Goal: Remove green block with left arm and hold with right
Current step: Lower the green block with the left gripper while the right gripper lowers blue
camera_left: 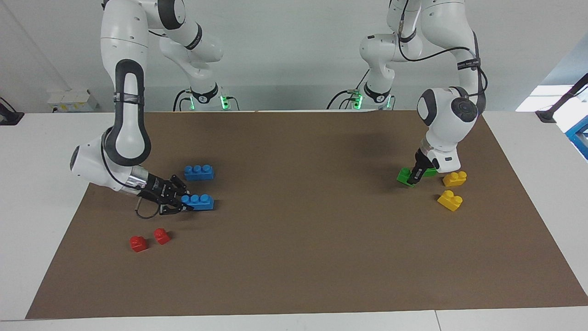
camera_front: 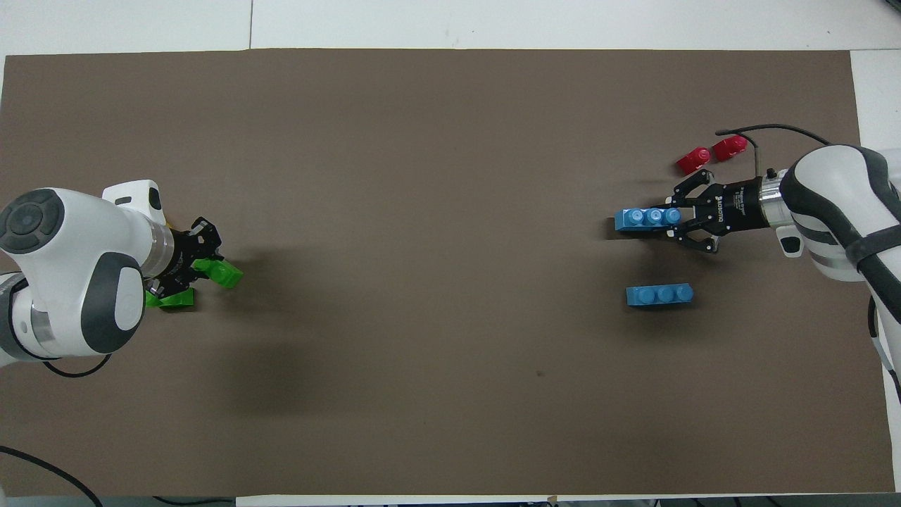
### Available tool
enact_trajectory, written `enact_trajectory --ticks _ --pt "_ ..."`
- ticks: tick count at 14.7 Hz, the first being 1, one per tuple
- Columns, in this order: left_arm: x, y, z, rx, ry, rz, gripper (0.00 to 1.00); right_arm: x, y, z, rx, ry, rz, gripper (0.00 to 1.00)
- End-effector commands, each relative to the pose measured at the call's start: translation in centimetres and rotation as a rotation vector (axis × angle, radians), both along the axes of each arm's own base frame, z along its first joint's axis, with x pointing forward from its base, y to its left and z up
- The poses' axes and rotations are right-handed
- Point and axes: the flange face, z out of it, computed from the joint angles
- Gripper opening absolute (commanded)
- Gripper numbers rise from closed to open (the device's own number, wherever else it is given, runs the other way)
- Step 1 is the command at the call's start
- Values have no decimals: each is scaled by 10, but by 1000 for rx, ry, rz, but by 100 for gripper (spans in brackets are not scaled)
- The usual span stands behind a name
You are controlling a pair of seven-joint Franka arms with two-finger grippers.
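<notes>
My left gripper [camera_left: 415,178] [camera_front: 204,271] is shut on one green block [camera_left: 404,176] [camera_front: 225,273], which tilts low at the brown mat [camera_left: 303,257] toward the left arm's end. A second green block [camera_left: 430,172] [camera_front: 174,301] lies right beside it, partly hidden by the wrist. At the right arm's end, my right gripper [camera_left: 186,203] [camera_front: 674,220] reaches in at a slant and is shut on the end of a three-stud blue brick [camera_left: 198,202] [camera_front: 642,220], low at the mat.
Another blue brick [camera_left: 199,172] [camera_front: 659,295] lies on the mat closer to the robots than the two red bricks [camera_left: 138,243] [camera_front: 693,160]. Two yellow bricks [camera_left: 455,178] [camera_left: 450,200] sit next to the green blocks, toward the mat's edge.
</notes>
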Motion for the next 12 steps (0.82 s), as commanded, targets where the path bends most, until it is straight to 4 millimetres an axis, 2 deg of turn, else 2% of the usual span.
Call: enact_trajectory --ticks 1,9,10,11,12 --pt "4 10 -3 -23 -44 84 0 -6 -4 -6 -26 -13 9 0" --pt "11 16 -17 -21 -61 106 0 -10 -5 -12 -45 -13 -9 0" --pt "12 15 -20 -20 -57 100 0 -10 -3 -12 -46 -12 -9 5" --pt "12 13 -21 -20 -57 88 0 -9 0 -11 -46 -10 -3 37" --pt "13 11 -26 -19 -53 85 0 -8 1 -9 -46 -11 2 64"
